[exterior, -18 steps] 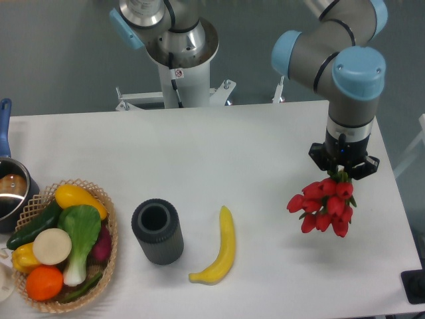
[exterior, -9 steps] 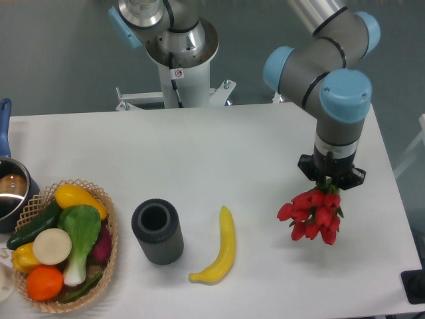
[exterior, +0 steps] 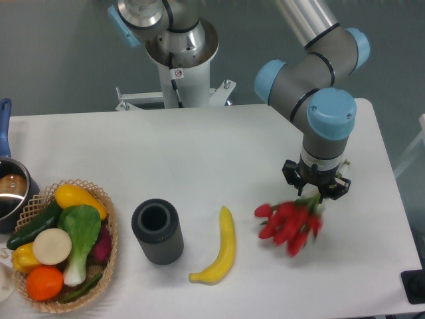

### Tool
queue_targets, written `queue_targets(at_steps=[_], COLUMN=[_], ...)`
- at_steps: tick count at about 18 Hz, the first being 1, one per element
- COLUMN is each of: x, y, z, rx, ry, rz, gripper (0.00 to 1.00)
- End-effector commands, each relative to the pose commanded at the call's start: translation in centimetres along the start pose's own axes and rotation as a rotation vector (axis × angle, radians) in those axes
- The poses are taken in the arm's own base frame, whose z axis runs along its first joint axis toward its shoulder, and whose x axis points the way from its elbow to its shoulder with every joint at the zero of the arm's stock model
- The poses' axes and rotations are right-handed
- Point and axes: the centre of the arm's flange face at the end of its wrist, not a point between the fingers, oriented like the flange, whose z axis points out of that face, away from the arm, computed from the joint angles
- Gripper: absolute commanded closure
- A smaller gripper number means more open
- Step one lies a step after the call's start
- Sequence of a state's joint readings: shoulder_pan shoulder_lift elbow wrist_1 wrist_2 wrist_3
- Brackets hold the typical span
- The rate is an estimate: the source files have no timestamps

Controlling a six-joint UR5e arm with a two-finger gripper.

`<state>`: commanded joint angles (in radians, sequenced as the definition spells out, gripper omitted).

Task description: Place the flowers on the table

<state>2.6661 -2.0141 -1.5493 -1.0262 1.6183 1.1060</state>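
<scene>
Change since earlier: gripper (exterior: 315, 193) further left and lower over the table (exterior: 219, 143) than one second ago; flowers (exterior: 287, 222) now swung out to the left, heads blurred, before hanging more straight down.
Gripper state: pointing down, closed around the green stems of the flowers; exact width of the gap hidden by the wrist.
Flowers, place: right half of the table, below the gripper, heads near the white surface; touching it or not, cannot tell because of blur.
Flowers, count: one bunch, red heads, single heads too blurred for counting.
Arm count: one arm (exterior: 312, 73) holding the bunch, grey with light blue joint caps; one more robot base (exterior: 174, 40) standing behind the far table edge.
Banana: one, yellow (exterior: 220, 247), lying left of the flowers, apart from them.
Cylinder: one, dark grey (exterior: 157, 231), open top, standing upright just left of the banana.
Basket: one, wicker (exterior: 109, 256), at the left front, holding about eight vegetables and fruits, among them an orange, a yellow pepper, a green leafy piece.
Pot: one, with blue handle (exterior: 6, 186), at the left edge, partly cut off.
Writing: small sticker (exterior: 178, 73) on the back robot base, too small for reading.
</scene>
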Motion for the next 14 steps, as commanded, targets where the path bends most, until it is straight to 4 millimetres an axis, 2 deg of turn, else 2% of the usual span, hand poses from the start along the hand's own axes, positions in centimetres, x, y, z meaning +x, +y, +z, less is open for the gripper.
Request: queue_targets(at_steps=[7,10,14], x=[-1.4,-1.6,-1.5], y=[1.9,1.3,1.6], z=[-2.6,-2.8,-2.5], rx=[0.024,0.05,0.047], ry=[-0.053,-0.111,-0.112], rz=[-0.03,-0.022,-0.025], gripper=[0.0,0.0,0.0])
